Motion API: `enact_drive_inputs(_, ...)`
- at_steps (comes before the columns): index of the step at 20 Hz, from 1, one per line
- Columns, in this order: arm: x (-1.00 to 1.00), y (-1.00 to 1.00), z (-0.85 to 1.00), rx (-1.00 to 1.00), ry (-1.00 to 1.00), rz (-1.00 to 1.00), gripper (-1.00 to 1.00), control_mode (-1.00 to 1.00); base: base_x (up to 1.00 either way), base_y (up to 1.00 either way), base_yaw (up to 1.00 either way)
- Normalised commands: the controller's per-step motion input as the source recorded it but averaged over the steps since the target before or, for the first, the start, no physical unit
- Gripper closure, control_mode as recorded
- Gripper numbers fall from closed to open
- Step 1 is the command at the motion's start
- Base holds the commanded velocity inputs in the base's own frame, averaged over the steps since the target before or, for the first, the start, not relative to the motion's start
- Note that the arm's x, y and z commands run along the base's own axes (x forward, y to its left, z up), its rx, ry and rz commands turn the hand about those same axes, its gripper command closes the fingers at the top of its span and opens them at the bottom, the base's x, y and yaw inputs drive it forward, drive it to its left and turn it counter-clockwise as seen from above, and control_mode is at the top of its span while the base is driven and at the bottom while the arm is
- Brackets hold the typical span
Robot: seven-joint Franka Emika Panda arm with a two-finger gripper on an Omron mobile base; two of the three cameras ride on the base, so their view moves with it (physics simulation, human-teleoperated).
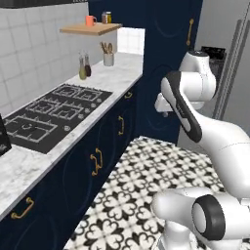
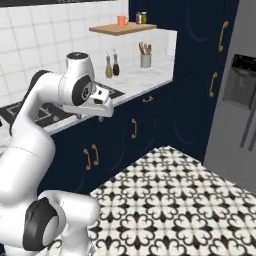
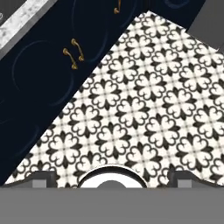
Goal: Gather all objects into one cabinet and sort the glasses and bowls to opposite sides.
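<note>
Gripper (image 2: 106, 111) held above the patterned floor (image 3: 144, 109), beside the navy base cabinets (image 2: 120, 135); its fingertips (image 3: 41, 178) stand wide apart with nothing between them. Orange mug (image 1: 90, 20) upright on the wooden wall shelf (image 1: 93, 30), next to a jar (image 1: 106, 17), well apart from the gripper. Marble counter (image 1: 110, 73) carries two bottles (image 1: 84, 67) and a utensil holder (image 1: 108, 58) beyond the black hob (image 1: 53, 107).
</note>
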Motion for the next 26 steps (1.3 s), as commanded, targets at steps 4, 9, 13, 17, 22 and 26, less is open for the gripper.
enact_drive_inputs(4, 0.0, 0.0, 0.0, 0.0, 0.0, 0.0, -1.0, 1.0, 1.0, -0.21, 0.34)
enact_drive_inputs(9, 0.0, 0.0, 0.0, 0.0, 0.0, 0.0, -1.0, 1.0, 1.0, -0.38, 0.32)
enact_drive_inputs(13, 0.0, 0.0, 0.0, 0.0, 0.0, 0.0, -1.0, 1.0, 1.0, -0.43, 0.36)
enact_drive_inputs(17, 0.0, 0.0, 0.0, 0.0, 0.0, 0.0, -1.0, 1.0, 1.0, -0.46, 0.43)
enact_drive_inputs(22, 0.0, 0.0, 0.0, 0.0, 0.0, 0.0, -1.0, 1.0, 1.0, -0.56, 0.43)
enact_drive_inputs(26, 0.0, 0.0, 0.0, 0.0, 0.0, 0.0, -1.0, 1.0, 1.0, -0.61, 0.43)
